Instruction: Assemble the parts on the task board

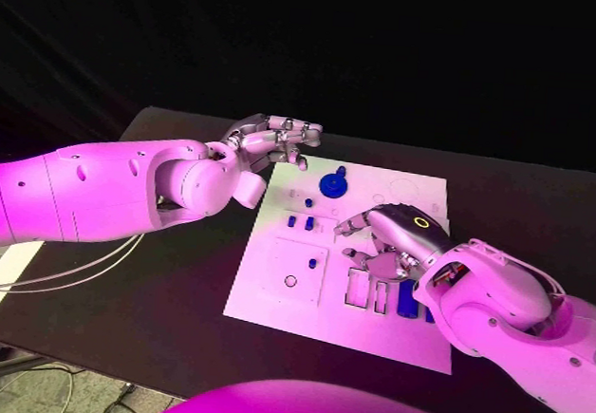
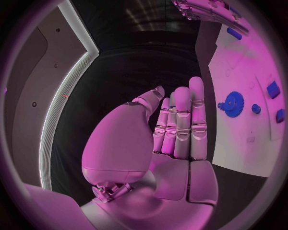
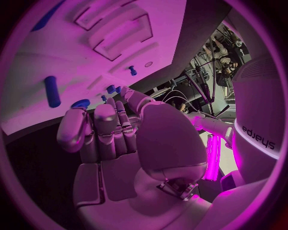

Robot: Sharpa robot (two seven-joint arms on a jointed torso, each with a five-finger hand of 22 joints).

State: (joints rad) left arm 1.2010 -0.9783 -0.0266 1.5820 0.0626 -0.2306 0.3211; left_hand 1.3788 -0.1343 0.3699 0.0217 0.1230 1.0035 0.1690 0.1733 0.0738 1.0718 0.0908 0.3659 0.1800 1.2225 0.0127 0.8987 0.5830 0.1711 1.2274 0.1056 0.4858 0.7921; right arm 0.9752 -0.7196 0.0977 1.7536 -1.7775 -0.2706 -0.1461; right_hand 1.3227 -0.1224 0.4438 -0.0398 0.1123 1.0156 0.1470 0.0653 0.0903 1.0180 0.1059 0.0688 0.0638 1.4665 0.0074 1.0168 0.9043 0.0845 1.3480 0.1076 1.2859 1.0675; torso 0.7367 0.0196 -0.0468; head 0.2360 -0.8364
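Two hands over the white board, parts partly set.

Left hand [image 1: 266, 140] part open, fingers loosely bent, empty, at the board's [image 1: 272, 290] far-left corner, just left of the blue gear [image 1: 333, 183]. Right hand [image 1: 389, 234] curled over the board's middle, grasp not clear; blue bar [image 1: 407, 298] just near of it. Risk, likely: knuckles sweeping low could knock small blue pegs [image 1: 302, 223] out of place.

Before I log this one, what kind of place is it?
Likely a robotics lab test bench: a black table carrying a white task board with blue parts, dark backdrop behind.
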